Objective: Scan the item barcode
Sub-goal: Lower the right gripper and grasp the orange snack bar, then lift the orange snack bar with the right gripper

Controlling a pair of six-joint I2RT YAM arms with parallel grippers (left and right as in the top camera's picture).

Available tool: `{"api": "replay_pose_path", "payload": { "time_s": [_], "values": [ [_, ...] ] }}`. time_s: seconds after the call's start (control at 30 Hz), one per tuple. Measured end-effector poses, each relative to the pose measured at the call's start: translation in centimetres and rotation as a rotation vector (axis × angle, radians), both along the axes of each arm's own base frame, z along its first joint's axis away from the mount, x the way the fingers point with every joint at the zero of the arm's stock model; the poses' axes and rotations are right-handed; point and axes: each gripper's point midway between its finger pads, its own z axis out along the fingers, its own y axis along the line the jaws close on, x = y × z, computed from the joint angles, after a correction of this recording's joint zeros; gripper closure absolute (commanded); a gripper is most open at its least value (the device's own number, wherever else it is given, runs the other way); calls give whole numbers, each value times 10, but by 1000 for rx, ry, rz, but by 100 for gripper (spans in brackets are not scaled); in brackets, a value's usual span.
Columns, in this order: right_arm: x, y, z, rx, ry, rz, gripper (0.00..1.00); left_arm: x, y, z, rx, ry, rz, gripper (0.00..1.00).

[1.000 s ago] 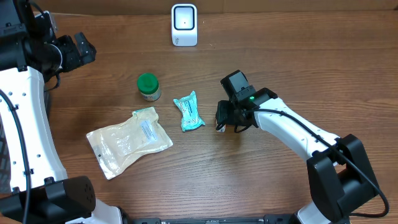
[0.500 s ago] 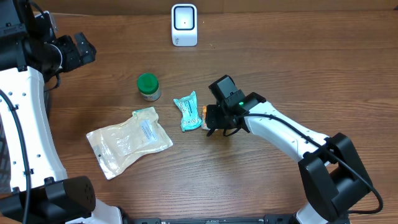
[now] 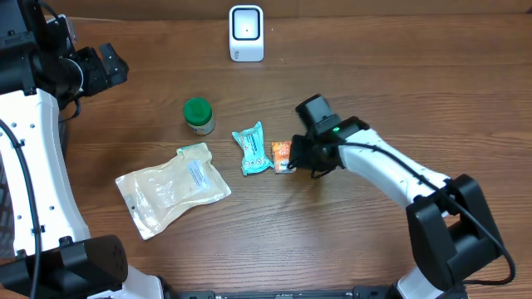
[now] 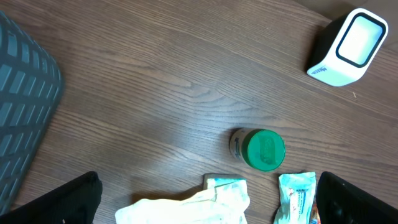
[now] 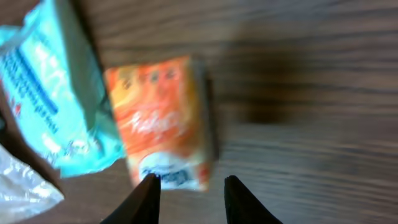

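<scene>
My right gripper point(image 5: 189, 194) has backed away. The orange packet point(image 5: 161, 118) now lies flat on the table just ahead of its fingertips, right against the teal packet point(image 5: 50, 93). The fingers are apart and pinch nothing. The scanner point(image 3: 246, 33) is far from my gripper, so I think I must grab the packet again.

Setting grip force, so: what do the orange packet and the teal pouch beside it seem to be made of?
Orange packet: probably glossy printed card, a small carton, judging by its flat face and squared side edge; blur leaves film possible. Teal pouch: thin plastic film, slightly shiny, wrinkled and puckered along its edges.
</scene>
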Motion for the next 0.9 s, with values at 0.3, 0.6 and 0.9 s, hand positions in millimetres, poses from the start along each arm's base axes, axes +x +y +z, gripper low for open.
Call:
{"api": "replay_pose_path", "payload": {
  "time_s": [0.3,0.6,0.9],
  "values": [
    [9,8,6,89,-21,23,71,0,0,0,0,0,0,0],
    [-5,12,-12,143,10,29,74,0,0,0,0,0,0,0],
    [-2,14,-13,158,-2,11,74,0,0,0,0,0,0,0]
  ]
}}
